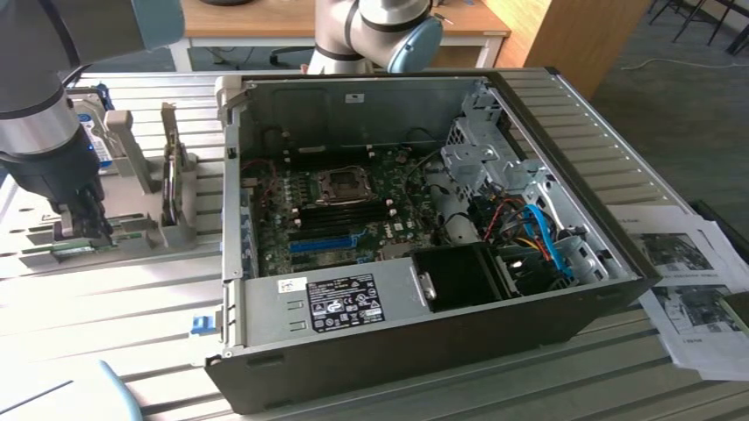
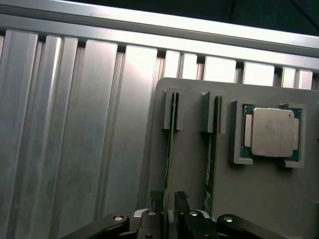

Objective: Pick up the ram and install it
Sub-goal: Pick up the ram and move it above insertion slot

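The pick-up step is in hand, and nothing has been lifted yet. The gripper (image 2: 168,196) is down over the grey holder (image 2: 192,174), its jaws apart and standing one on each side of the ram (image 2: 169,149). The ram stands on edge in the holder's outer slot, upright and seated in its grey end bracket. I judge that the install half of the task has not been started. A clean grip here calls for the fingers to close squarely on the thin board's flat faces, centred so it is not tilted in its slot, and then for a straight pull out of the bracket. A second green stick (image 2: 212,149) stands in the holder's next slot, just beside the ram, so the inner finger has little room between the two. A processor chip (image 2: 271,132) lies in a recess further across the holder, clear of the work. The holder sits on the slatted aluminium bench (image 2: 75,124). Well apart from the holder, toward the exterior view's right, the open computer case (image 1: 410,351) lies with its motherboard (image 1: 339,210) exposed.
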`<action>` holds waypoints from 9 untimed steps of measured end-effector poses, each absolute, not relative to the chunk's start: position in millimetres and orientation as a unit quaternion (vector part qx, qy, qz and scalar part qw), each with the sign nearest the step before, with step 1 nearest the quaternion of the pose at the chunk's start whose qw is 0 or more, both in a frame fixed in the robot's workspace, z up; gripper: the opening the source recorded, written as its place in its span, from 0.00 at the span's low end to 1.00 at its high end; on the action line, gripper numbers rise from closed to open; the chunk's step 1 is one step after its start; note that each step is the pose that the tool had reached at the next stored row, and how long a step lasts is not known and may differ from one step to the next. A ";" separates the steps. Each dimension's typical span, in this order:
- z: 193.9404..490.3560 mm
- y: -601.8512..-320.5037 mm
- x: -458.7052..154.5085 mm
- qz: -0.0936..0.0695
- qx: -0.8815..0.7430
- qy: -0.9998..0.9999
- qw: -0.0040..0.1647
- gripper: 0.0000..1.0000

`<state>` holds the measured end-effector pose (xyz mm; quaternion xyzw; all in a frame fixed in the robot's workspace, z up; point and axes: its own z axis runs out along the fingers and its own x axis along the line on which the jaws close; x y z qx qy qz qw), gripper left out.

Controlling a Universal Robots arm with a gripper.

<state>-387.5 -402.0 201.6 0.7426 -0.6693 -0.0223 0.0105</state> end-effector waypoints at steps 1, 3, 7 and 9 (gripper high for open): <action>201.7 -401.9 -387.6 -0.022 0.742 -0.669 0.011 0.23; 201.6 -401.9 -387.6 -0.022 0.742 -0.669 0.011 0.23; 201.4 -401.9 -387.6 -0.022 0.742 -0.670 0.011 0.23; 201.4 -401.9 -387.6 -0.022 0.741 -0.671 0.011 0.23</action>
